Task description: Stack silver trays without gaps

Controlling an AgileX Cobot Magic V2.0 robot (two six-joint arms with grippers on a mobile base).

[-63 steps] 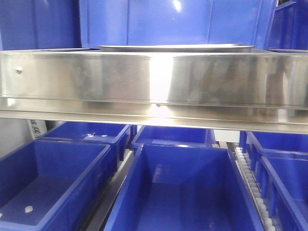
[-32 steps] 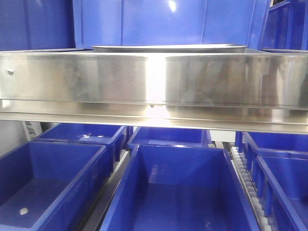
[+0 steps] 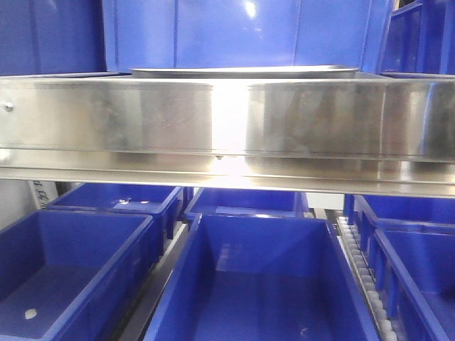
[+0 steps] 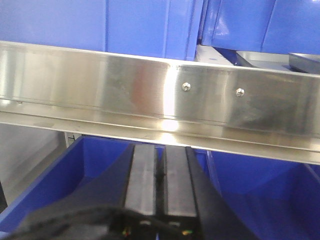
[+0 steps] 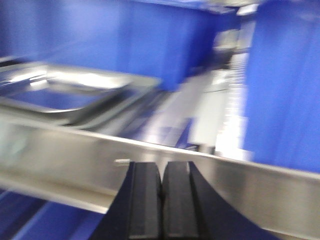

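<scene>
Bright overhead light, hard glare on steel, one view smeared.

A white hot spot burns the middle of the shelf front band (image 3: 227, 117) in the front view, and a small lamp reflection sits on the blue bin (image 3: 249, 32) behind it. The left wrist view is sharp enough to show the screws, with softer sheen on the metal. The right wrist view is badly blurred: the silver trays (image 5: 75, 95) smear into streaks, and the background to their right is washed out white.
</scene>
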